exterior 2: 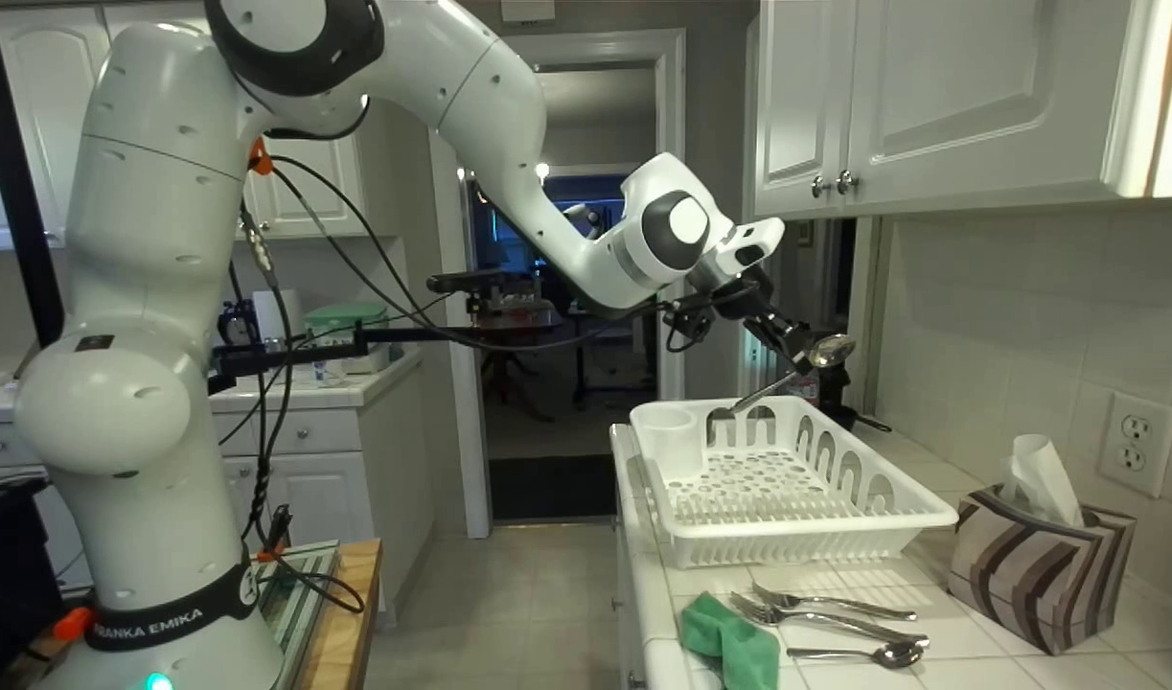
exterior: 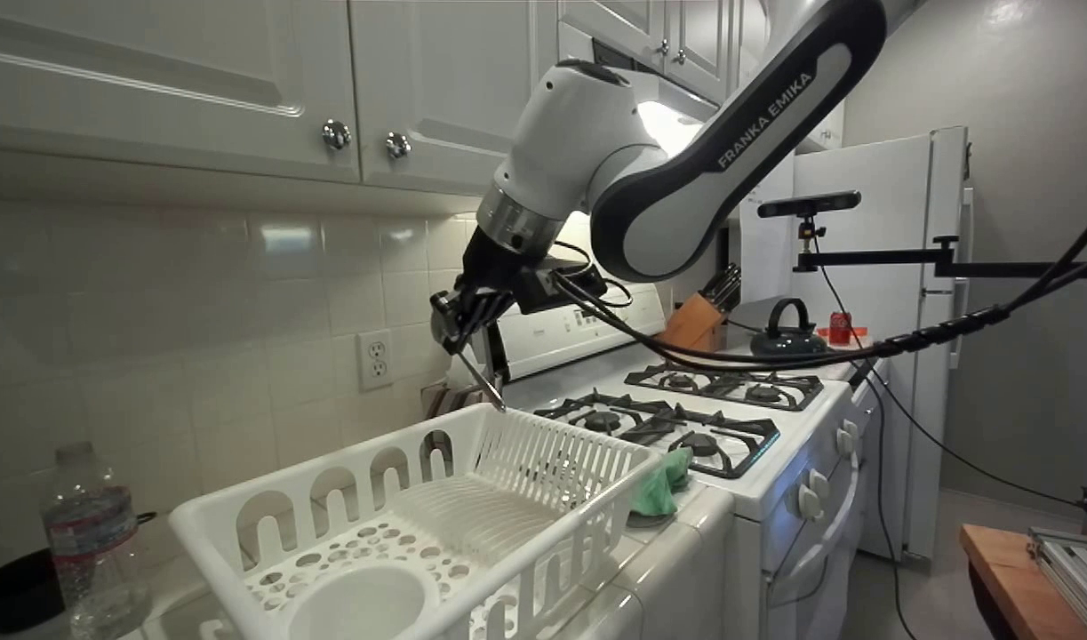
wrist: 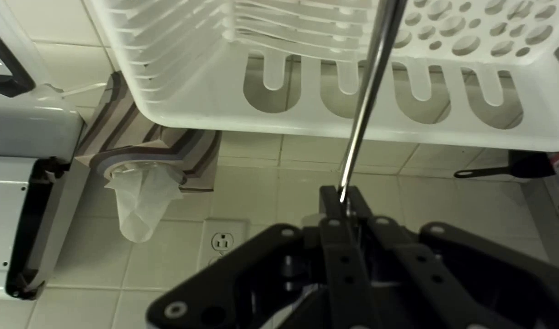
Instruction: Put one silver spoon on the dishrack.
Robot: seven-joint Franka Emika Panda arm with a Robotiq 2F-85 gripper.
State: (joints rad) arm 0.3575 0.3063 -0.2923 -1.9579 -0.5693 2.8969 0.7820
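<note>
Slim silver metal spoon (wrist: 370, 87) in the grip, not yet laid down

The black two-fingered gripper (wrist: 343, 201) is pinched around the spoon, whose handle slants down above the large white plastic dishrack (exterior 2: 796, 548). Picking up and most of the carrying look done; lowering and letting go look left. Whether the handle's tip touches the dishrack, I cannot tell. In an exterior view the spoon's oval bowl (exterior 2: 832, 351) shows past the gripper, and another shiny metal spoon (exterior 2: 895, 655) and two long silver forks (exterior 2: 839, 624) lie beside the dishrack's pronged end; the wrist view lacks these but shows the pinch close up.
</note>
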